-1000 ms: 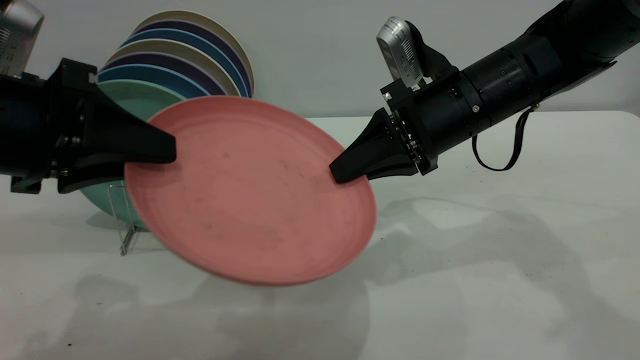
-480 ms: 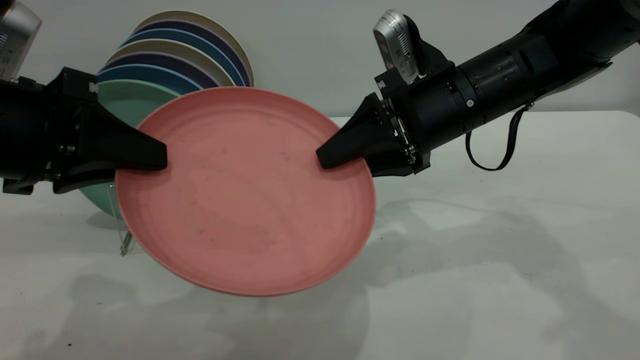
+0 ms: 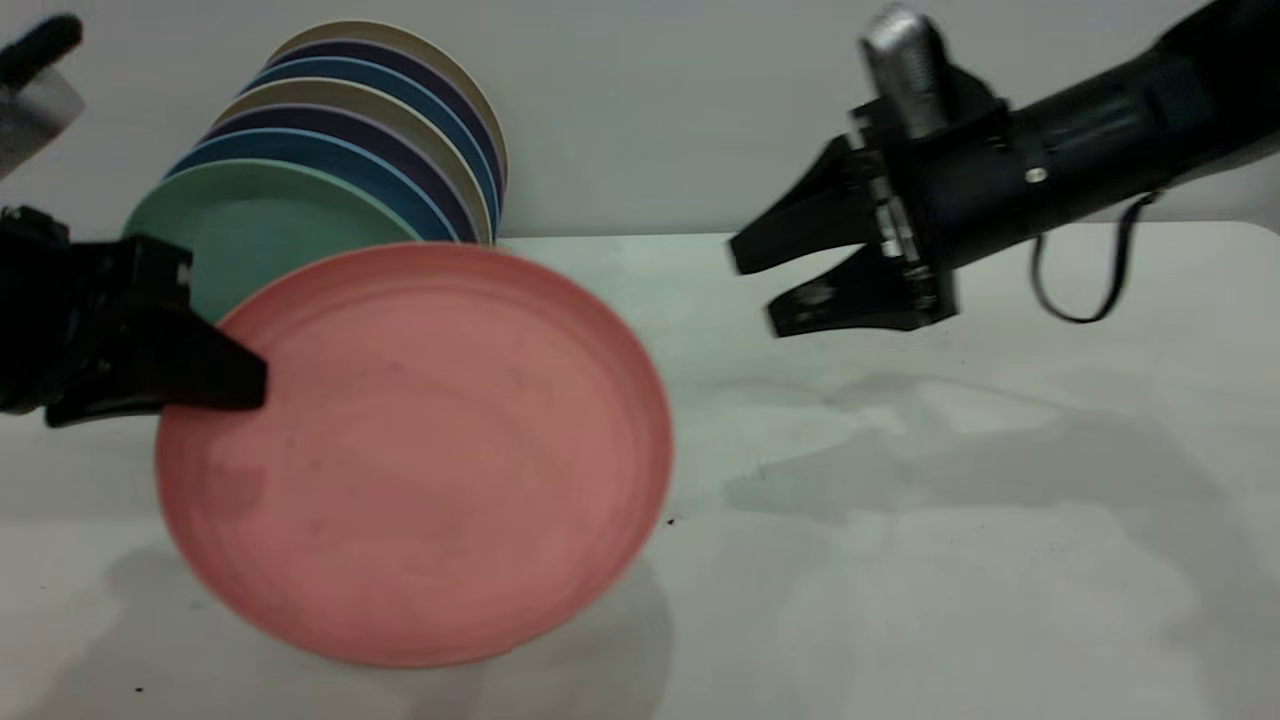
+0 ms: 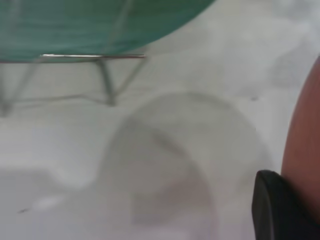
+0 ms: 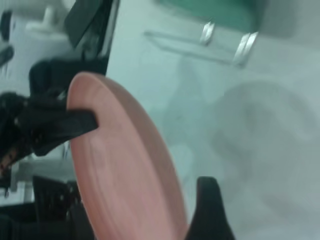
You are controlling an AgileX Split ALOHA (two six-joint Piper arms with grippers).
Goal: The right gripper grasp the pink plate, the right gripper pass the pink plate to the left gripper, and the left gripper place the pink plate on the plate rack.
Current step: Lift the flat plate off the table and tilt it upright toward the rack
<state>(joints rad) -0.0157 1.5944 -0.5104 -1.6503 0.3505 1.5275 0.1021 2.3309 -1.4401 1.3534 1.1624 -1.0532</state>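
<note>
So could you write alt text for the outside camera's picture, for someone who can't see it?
The left gripper holds a pink plate by its rim, above a white table. The right gripper, open, hangs apart from the plate at the right. Behind the plate, a row of plates stands on edge, a green plate nearest.

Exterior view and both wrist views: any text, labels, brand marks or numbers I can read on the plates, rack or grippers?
None readable: no print shows on the pink plate, racked plates, plate rack, left gripper or right gripper.
</note>
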